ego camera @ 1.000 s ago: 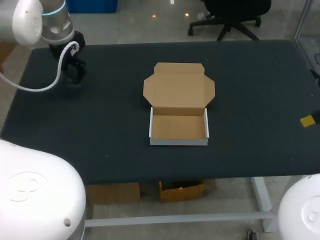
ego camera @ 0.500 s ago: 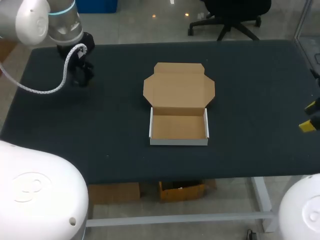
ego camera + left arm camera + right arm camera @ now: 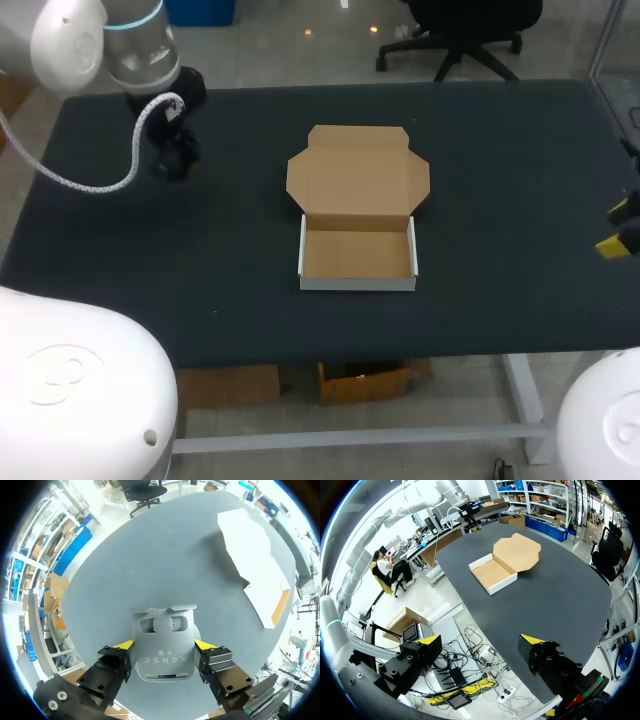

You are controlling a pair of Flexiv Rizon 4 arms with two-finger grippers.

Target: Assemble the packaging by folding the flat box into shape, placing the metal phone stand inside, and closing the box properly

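Two hands, left hand (image 3: 164, 645) clamping metal stand (image 3: 162, 655), right hand (image 3: 480, 639) spread empty, box (image 3: 357, 284) apart.

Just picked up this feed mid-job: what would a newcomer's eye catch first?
The cardboard box sits in the middle of the table, folded into an empty tray with its lid laid open on the far side. Over the table's far left, the left gripper has its jaws clamped on the metal phone stand. The right gripper hangs at the right edge, jaws open and empty.
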